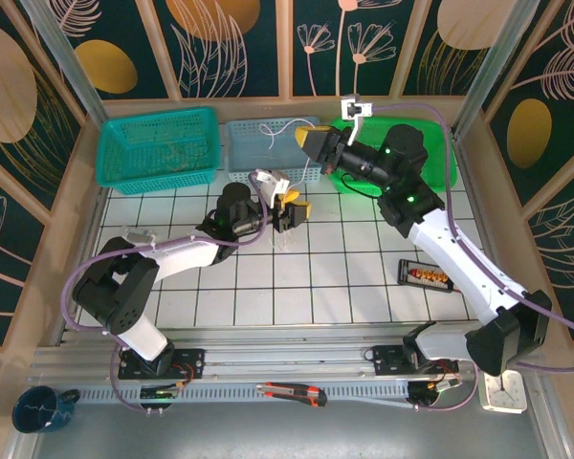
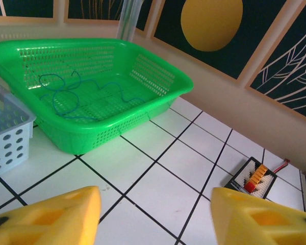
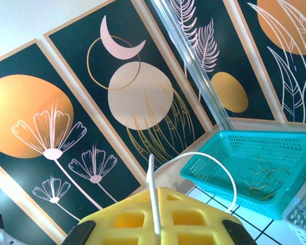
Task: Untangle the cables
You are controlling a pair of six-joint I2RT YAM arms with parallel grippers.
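Note:
My right gripper (image 1: 303, 137) (image 3: 157, 193) is shut on a thin white cable (image 3: 152, 176), held above the pale blue basket (image 1: 258, 153). The cable arcs out in a loop towards the teal basket (image 3: 255, 153). Yellowish cables (image 3: 260, 178) lie in that teal basket (image 1: 158, 143). A thin blue cable (image 2: 66, 97) lies in the green basket (image 2: 107, 117). My left gripper (image 1: 298, 207) (image 2: 155, 204) hovers well above the white tiles in front of the baskets, open, with nothing between its yellow fingers (image 2: 66, 214).
Three baskets stand in a row along the back wall. A black tray of orange parts (image 1: 427, 275) (image 2: 254, 177) lies on the tiles at the right. An orange-handled tool (image 1: 292, 392) rests on the front rail, and a blue mug (image 1: 40, 409) stands off the table's near left corner.

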